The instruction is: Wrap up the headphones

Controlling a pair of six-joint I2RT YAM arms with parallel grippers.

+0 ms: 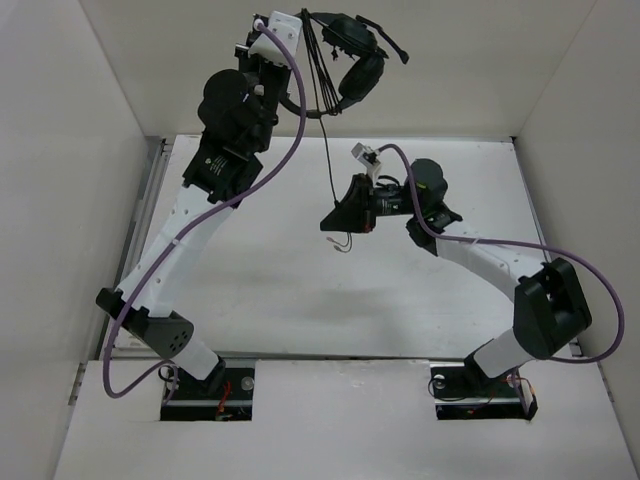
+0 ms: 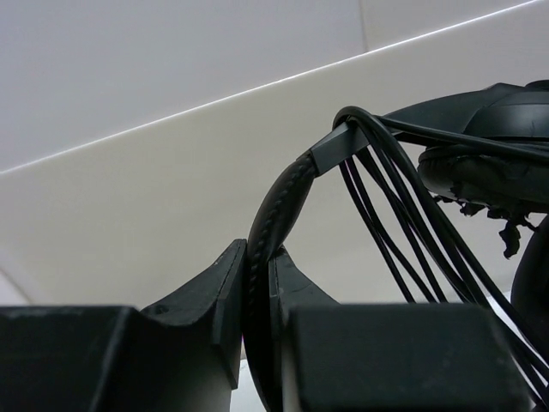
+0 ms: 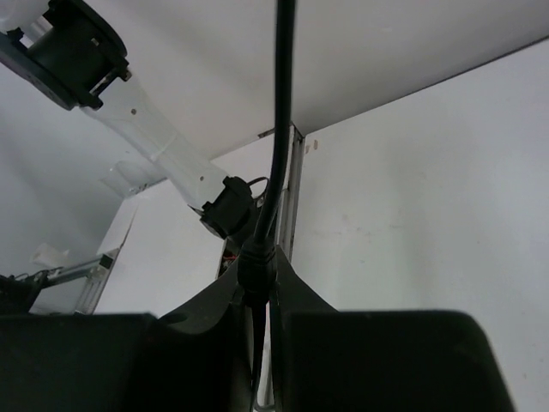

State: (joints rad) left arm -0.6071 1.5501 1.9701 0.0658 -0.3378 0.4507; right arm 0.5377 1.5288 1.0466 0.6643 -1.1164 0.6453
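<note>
Left gripper (image 2: 257,279): I saw fingers clamped on headphones (image 2: 489,112) band.
Right gripper (image 3: 261,296): fingers pinched cord (image 3: 281,103), hanging vertically below headphones.

We count one headphones (image 1: 352,58) set at 12 o'clock in the top view. It has two earcups, an upper earcup (image 1: 345,32) and a lower earcup (image 1: 363,76), plus one mic boom (image 1: 396,50) and one cord (image 1: 329,150). The cord's strands over the headband are too bunched to count. Two arms: left arm (image 1: 180,250), right arm (image 1: 480,255). Two grippers: left gripper (image 2: 257,283), right gripper (image 3: 257,287). Two purple cables (image 1: 298,110), one per arm. One table (image 1: 280,300). Two base mounts (image 1: 205,395) at 6 o'clock.
</note>
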